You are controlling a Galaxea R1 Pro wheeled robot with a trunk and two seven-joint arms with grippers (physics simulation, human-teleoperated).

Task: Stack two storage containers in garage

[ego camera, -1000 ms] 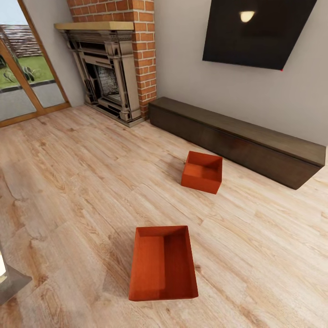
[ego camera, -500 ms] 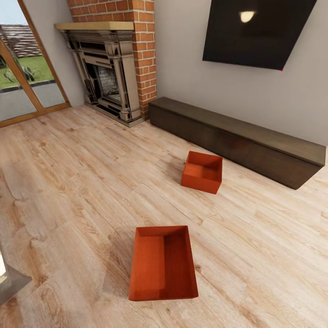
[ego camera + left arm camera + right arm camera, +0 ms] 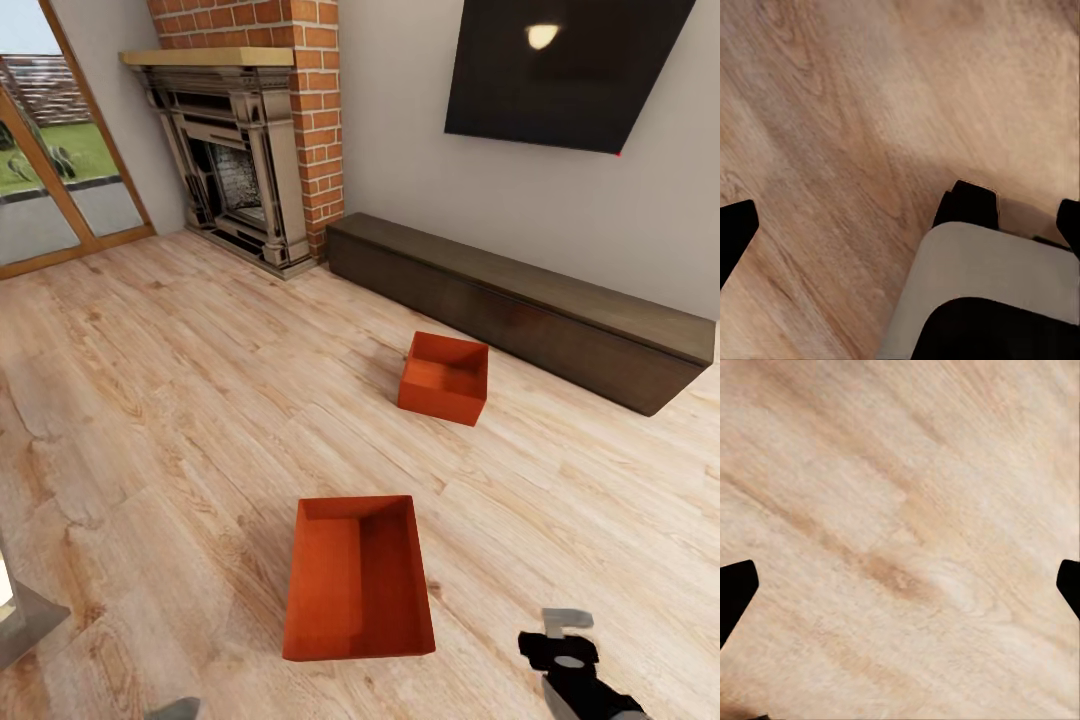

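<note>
Two orange-red storage containers rest on the light wood plank floor of the living room. The nearer container [image 3: 358,578] lies just ahead of me, its open top up. The farther container [image 3: 444,377] sits close to the long dark bench. My right arm [image 3: 572,672] comes up at the lower right, to the right of the nearer container and apart from it. In the wrist views, my left gripper [image 3: 900,229] and my right gripper [image 3: 900,585] both hang open over the planks, fingertips far apart, a grey and black shape showing between the left ones, nothing between the right ones.
A long dark low bench [image 3: 520,305] runs along the wall under a black TV [image 3: 565,70]. A red brick fireplace [image 3: 245,150] stands at the back left beside glass patio doors [image 3: 50,180]. A grey object's corner [image 3: 25,620] shows at the lower left.
My right arm has risen into the head view at the lower right, and a grey tip of the left arm shows at the bottom edge. Both containers stay put.
</note>
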